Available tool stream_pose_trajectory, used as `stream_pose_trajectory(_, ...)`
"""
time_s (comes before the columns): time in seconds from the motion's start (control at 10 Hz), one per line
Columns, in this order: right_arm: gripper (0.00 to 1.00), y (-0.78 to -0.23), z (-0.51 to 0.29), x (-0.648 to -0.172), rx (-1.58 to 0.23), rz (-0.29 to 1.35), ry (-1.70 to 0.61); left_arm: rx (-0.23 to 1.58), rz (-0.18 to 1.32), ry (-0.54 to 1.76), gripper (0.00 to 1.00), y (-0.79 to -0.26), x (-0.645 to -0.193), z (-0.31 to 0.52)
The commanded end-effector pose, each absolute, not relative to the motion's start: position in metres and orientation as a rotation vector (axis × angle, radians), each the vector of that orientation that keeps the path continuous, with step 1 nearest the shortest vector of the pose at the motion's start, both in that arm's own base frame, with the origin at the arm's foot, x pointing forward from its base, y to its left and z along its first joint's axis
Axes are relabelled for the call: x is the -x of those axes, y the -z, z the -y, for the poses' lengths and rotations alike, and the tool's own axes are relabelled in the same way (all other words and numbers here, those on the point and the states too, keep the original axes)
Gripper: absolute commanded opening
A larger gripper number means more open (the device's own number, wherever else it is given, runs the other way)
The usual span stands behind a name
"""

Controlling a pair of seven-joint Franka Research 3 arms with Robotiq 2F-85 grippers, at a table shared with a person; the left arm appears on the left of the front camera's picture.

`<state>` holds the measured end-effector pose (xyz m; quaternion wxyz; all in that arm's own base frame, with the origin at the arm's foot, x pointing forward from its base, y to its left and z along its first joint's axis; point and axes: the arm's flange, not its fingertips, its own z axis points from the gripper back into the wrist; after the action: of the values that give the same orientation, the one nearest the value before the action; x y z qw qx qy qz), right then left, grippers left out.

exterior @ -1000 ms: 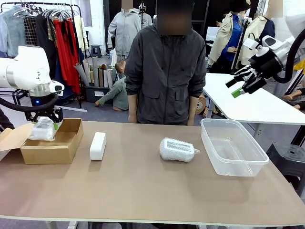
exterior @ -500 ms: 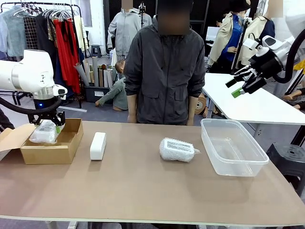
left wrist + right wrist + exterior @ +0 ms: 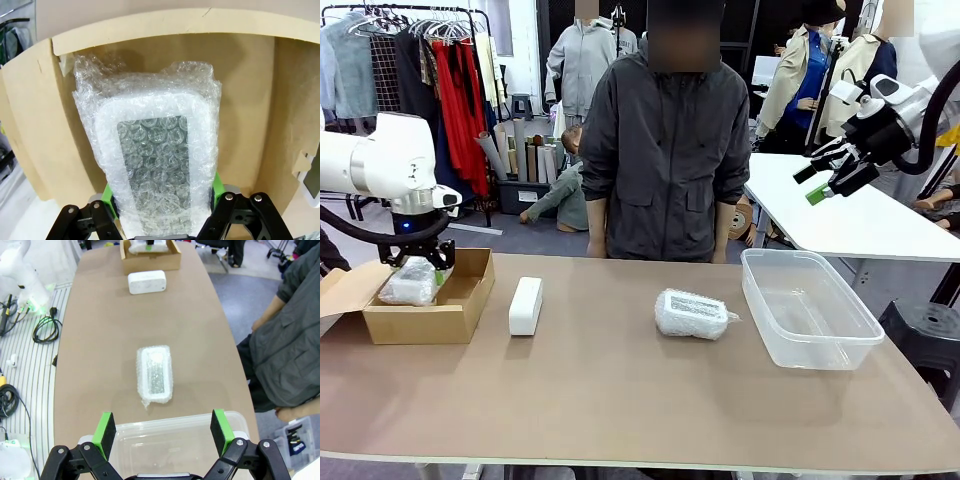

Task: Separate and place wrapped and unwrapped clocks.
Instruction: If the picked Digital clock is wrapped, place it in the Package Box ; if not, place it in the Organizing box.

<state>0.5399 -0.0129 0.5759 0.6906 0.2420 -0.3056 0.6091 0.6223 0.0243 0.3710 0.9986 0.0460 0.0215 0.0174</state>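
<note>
Left gripper is holding wrapped clock over box at table's left edge.
Next, likely: lowering, releasing; right gripper is gaping.

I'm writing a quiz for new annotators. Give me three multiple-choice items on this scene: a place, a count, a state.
1. Where does the bare smooth white rounded block lie? A. on the floor B. on the brown table, beside the brown cardboard box C. inside the box
2. How many bubble-wrapped rectangular blocks are there? A. one B. two C. three
3. How is the right tool? A. open, empty B. shut on a block C. shut, empty
Key: 1 B, it rests on the tabletop apart from the box. 2 B, one wrapped block in the shut left tool at the box, another wrapped block mid-table. 3 A, its green pads stand apart, nothing between.
</note>
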Motion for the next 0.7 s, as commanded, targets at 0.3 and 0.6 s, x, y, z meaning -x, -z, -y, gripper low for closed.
stream_pose_trajectory(0.3, 1.0, -0.577, 0.011, -0.54, -0.541, 0.685, -1.366, -0.114, -0.066, -0.055, 0.0, -0.365, -0.632, -0.026)
stream_pose_trajectory(0.6, 1.0, -0.577, 0.011, -0.54, -0.541, 0.685, -1.366, -0.146, -0.065, -0.066, 0.0, -0.356, -0.635, -0.025)
